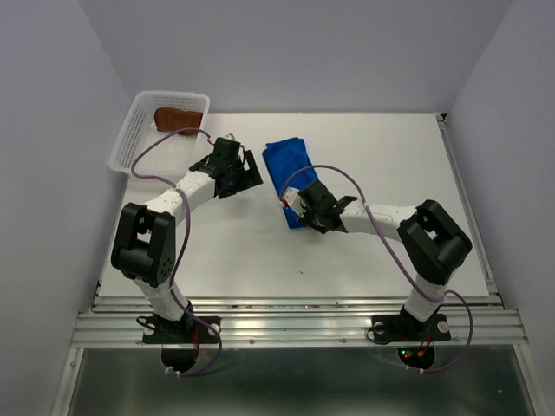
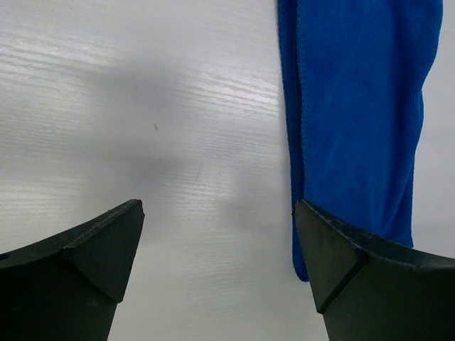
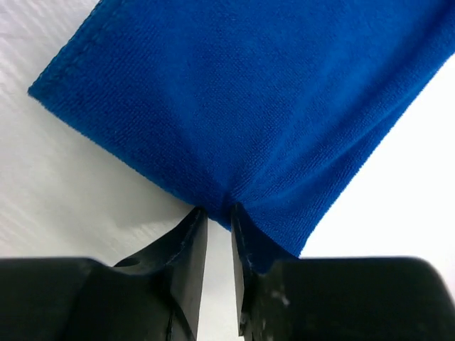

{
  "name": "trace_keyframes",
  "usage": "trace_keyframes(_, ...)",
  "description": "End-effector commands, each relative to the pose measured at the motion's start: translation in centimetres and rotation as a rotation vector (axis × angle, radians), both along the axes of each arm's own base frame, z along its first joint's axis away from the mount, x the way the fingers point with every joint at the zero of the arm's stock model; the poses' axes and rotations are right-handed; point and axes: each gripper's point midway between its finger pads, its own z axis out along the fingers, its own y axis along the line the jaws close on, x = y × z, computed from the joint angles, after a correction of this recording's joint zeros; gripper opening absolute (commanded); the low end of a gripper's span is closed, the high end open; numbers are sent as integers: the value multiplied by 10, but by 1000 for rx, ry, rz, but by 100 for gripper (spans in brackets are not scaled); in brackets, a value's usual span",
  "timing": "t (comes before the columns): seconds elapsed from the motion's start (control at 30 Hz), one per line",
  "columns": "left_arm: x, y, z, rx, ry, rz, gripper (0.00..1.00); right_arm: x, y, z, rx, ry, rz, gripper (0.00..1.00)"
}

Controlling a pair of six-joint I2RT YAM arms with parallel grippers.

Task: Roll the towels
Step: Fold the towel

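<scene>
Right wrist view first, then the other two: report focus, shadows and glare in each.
Right wrist: blue towel weave sharp, table to its right washed out to plain white, right end effector dark and featureless. Left wrist: broad soft shadow on the table, grain readable. Top external: even light, everything sharp, only faint shadows beneath the arms.

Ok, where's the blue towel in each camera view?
Top external: blue towel at table centre, between the two arms.
Left wrist: blue towel at upper right, running down the frame.
Right wrist: blue towel fills the upper frame, its near edge pinched in the right pincer.
Shared landmark: the white table under it.
</scene>
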Motion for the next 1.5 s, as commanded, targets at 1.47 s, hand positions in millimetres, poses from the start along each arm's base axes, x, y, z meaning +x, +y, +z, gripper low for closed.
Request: trace_keyframes(1.47,-87,-36,10,-117,-17,-350,99,4,50,50,342,608,132,7)
